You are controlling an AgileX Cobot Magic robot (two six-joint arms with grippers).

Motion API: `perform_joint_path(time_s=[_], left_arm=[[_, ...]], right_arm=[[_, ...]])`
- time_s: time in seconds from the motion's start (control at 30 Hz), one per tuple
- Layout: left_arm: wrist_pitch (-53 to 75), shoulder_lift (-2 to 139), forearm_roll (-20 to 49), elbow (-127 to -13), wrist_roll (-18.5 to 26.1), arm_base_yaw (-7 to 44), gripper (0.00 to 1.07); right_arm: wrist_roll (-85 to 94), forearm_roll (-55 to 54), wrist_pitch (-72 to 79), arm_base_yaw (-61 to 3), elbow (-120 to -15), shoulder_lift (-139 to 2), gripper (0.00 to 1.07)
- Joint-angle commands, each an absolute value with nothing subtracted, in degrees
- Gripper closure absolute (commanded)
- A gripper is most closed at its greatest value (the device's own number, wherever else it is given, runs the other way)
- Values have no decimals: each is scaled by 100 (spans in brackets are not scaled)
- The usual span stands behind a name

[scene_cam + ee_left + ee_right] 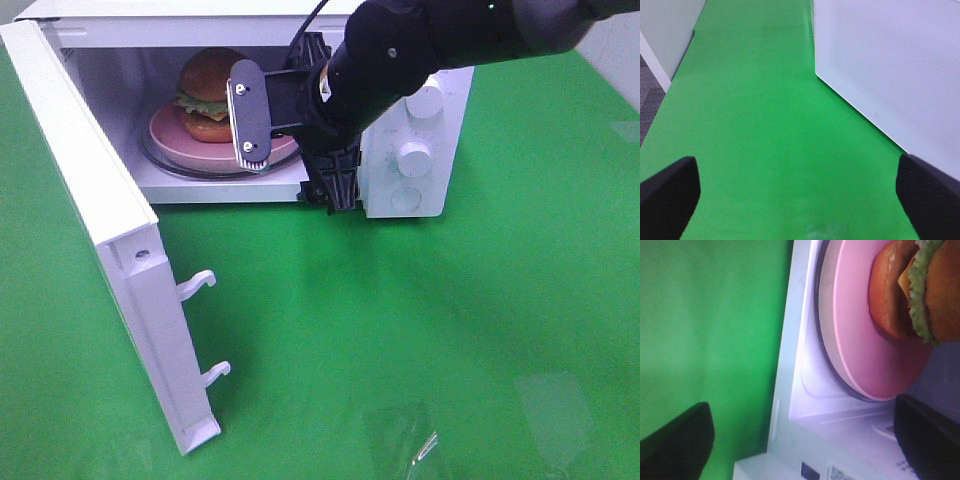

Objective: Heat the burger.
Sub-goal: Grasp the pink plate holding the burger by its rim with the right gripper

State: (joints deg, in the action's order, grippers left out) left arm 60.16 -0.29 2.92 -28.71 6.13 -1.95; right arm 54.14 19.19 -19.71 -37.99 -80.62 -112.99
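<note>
The burger [208, 95] sits on its pink plate [165, 128] inside the microwave [420, 170], on the glass turntable. The door [110, 250] hangs wide open on the green cloth [420, 330]. The right gripper [295, 135] hovers at the opening, jaws spread wide and empty, partly blocking it. The left gripper [800, 200], also spread wide, holds nothing beside the door.

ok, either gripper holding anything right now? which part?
Nothing is held. The right gripper is open at the microwave mouth, clear of the burger on its pink plate. The left gripper is open over bare green cloth.
</note>
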Motion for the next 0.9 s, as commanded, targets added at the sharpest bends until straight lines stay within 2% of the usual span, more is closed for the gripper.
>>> perform_joint_path(time_s=[0.03, 0.9], left_arm=[[5942, -138, 281, -2853, 613, -189, 7], [5942, -138, 241, -2853, 607, -189, 7]], right_arm=[[5340, 1965, -1937, -3816, -8302, -11499, 13], [5277, 2000, -1896, -3804, -10359, -13396, 17]])
